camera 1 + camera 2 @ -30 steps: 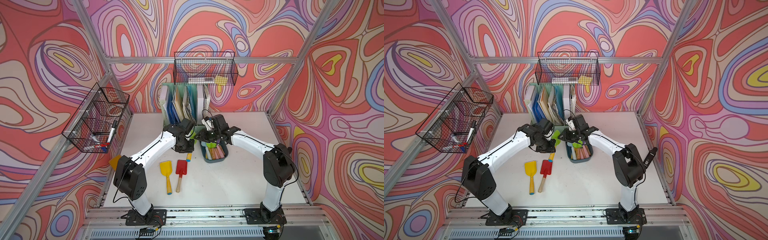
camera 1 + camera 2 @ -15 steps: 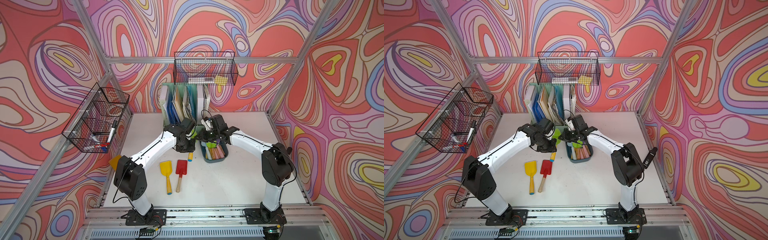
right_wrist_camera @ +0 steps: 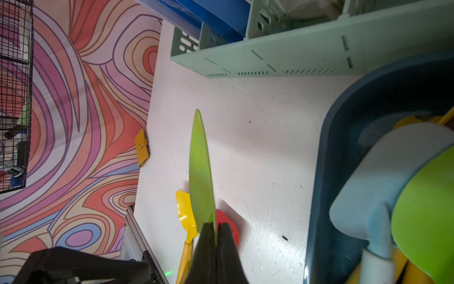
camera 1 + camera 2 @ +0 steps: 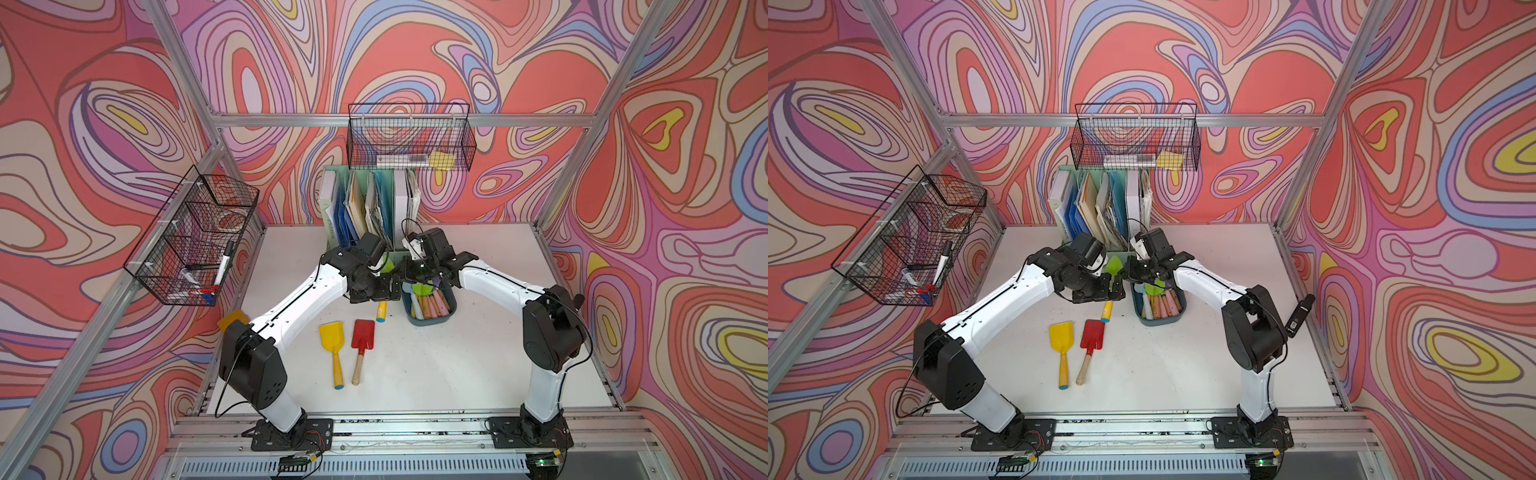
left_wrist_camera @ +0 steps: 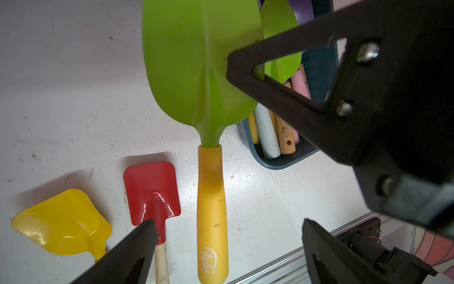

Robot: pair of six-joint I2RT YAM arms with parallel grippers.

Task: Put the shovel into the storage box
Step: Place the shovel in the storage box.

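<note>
Nearest the front rail, flat on the white table (image 4: 478, 365): yellow metal shovel with a yellow, blue-tipped handle (image 4: 333, 353). Just beside it toward the right, not touching, red square-bladed shovel with a wooden handle (image 4: 362, 336). Both blades pointing away from the rail.

Farther in, over the table's middle: right claw (image 3: 216, 227) pinched shut on the side edge of the blade of the green shovel (image 5: 204, 93), broad leaf-shaped blade, thick yellow handle. Carried by that pinch alone, blade seen edge-on in the right wrist view, handle end (image 4: 381, 311) toward the front rail. Contact with the table impossible to tell. Outside the storage box, just beside its left wall, over bare table.

Facing it, left claw (image 5: 227, 225), spread wide, gripping nothing, fingers (image 5: 137, 246) either side of the yellow handle in the left wrist view without touching it.

Close by the right claw: storage box (image 4: 432, 321), a shallow dark teal-blue plastic tub with rounded corners. Inside, several shovels packed side by side, with pink, pale blue and wooden handles, a green blade and a pale blue blade on top.

At the table's left edge, small yellow pouch (image 4: 235, 320). Behind, against the back wall: mint-green plastic file holder (image 3: 294, 56) full of folders. Highest and farthest: black wire basket on the back wall (image 4: 409, 141), and a second black wire basket on the left wall (image 4: 191, 237) holding markers.
</note>
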